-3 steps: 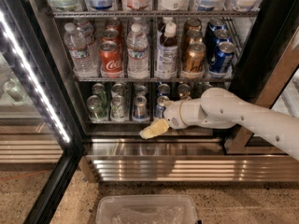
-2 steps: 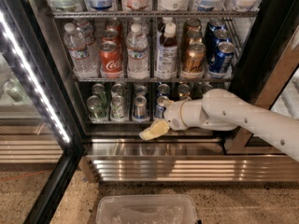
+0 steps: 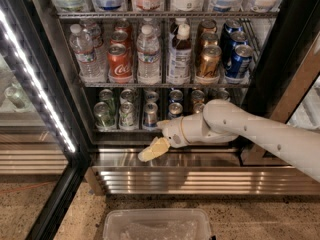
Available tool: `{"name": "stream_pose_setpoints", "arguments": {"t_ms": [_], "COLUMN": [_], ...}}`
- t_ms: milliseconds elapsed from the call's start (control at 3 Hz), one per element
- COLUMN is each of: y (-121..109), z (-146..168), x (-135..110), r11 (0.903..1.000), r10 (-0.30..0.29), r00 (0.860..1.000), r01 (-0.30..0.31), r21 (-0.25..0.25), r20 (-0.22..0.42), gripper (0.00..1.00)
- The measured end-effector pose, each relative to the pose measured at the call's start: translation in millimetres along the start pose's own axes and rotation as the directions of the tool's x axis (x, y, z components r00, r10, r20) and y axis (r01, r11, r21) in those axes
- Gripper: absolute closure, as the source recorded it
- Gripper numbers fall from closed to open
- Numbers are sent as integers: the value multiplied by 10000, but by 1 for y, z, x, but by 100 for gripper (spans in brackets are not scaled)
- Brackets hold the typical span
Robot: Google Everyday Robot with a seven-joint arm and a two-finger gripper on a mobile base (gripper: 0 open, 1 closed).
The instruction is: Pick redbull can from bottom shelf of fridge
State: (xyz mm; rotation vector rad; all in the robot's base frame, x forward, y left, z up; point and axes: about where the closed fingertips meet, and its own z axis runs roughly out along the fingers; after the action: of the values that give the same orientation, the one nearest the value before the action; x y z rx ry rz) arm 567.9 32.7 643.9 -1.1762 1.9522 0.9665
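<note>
Base of redbull can [image 3: 175, 107] visible beside jaws at bottom shelf [image 3: 120, 130] front

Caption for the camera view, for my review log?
End effector hovers at the bottom shelf of the fridge, near a redbull can.

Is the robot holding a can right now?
No, the gripper sits empty just below the bottom shelf's front edge, with the redbull can standing on that shelf.
</note>
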Motion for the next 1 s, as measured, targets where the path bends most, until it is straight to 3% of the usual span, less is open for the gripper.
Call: {"name": "stream_pose_setpoints", "arguments": {"t_ms": [333,667,1000], "y": [1,2,2], "z": [28,30,30], "x": [6,6,6], "r11": [9977,9974,9974], "r10": [125,119,119], "r00": [9997,9997,9997], "r01": [-139,-135,-135], "r21": [-669,-713,-713], "r20": [-218,-224,-224], "gripper": [0,0,19]}}
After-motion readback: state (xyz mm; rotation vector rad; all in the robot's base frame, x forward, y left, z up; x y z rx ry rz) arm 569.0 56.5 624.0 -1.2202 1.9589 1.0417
